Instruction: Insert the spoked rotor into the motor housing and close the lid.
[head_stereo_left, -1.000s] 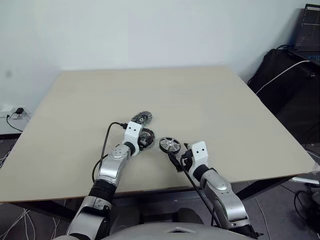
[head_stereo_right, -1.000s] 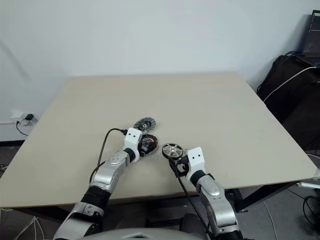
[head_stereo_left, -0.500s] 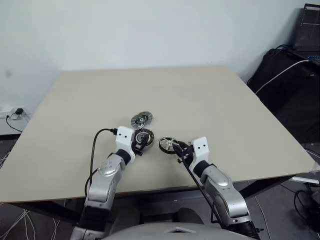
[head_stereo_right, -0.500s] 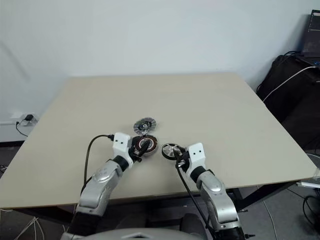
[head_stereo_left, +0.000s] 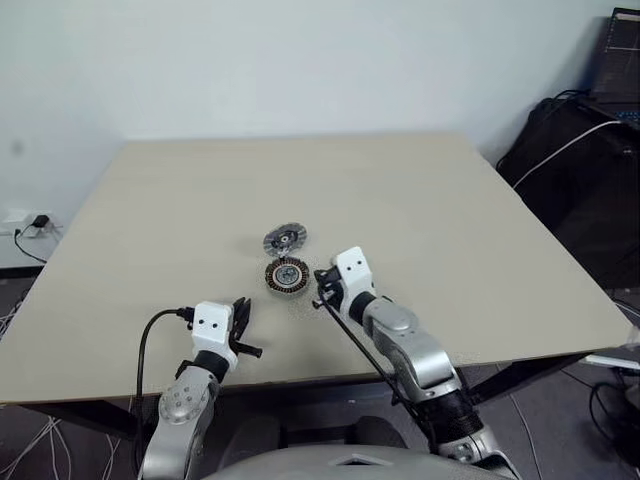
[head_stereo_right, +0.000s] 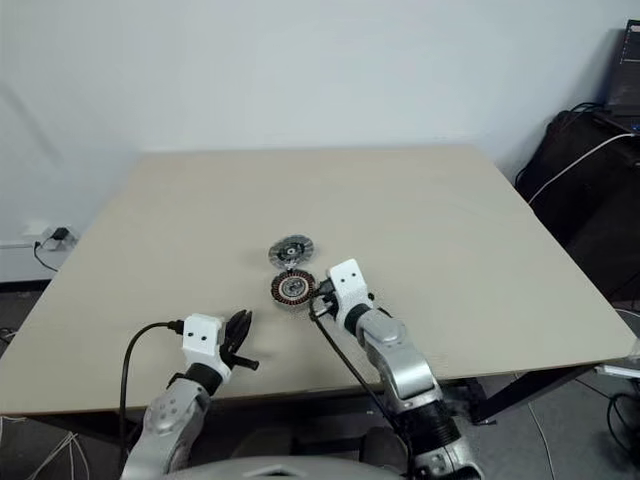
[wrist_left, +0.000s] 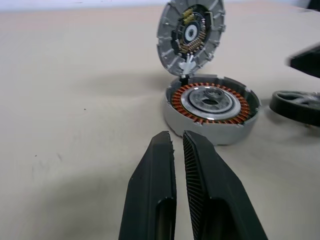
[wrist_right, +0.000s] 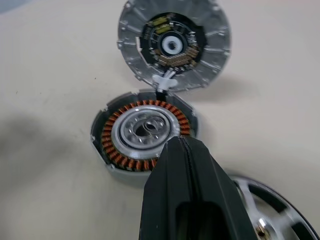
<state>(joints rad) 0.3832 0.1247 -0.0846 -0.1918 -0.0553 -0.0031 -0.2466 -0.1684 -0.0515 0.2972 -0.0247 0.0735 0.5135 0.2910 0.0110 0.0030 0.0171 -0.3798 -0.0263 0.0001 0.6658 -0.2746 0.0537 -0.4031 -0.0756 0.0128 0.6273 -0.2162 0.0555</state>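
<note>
The motor housing (head_stereo_left: 287, 275) lies mid-table, its copper windings ringing a silver centre (wrist_right: 145, 131). Its lid (wrist_left: 192, 35) stands tilted up behind it on a small white hinge, ribbed edge and dark inner face towards me. The spoked rotor (wrist_right: 272, 205) lies flat on the table just right of the housing (wrist_left: 212, 102) and shows again as the rotor (wrist_left: 297, 106). My right gripper (wrist_right: 179, 144) is shut and empty, its tips over the housing's near rim and above the rotor. My left gripper (wrist_left: 176, 136) is shut and empty, well back from the housing near the front-left edge (head_stereo_left: 243, 328).
The beige table (head_stereo_left: 450, 200) is bare around the parts. Black bags (head_stereo_left: 575, 170) and a laptop (head_stereo_left: 615, 55) stand off its right side. A black cable (head_stereo_left: 150, 345) loops from my left wrist, and another cable (head_stereo_left: 365, 350) runs under my right arm.
My left gripper drew back from the housing to the front-left and closed. My right gripper moved left over the rotor to the housing's rim and closed.
</note>
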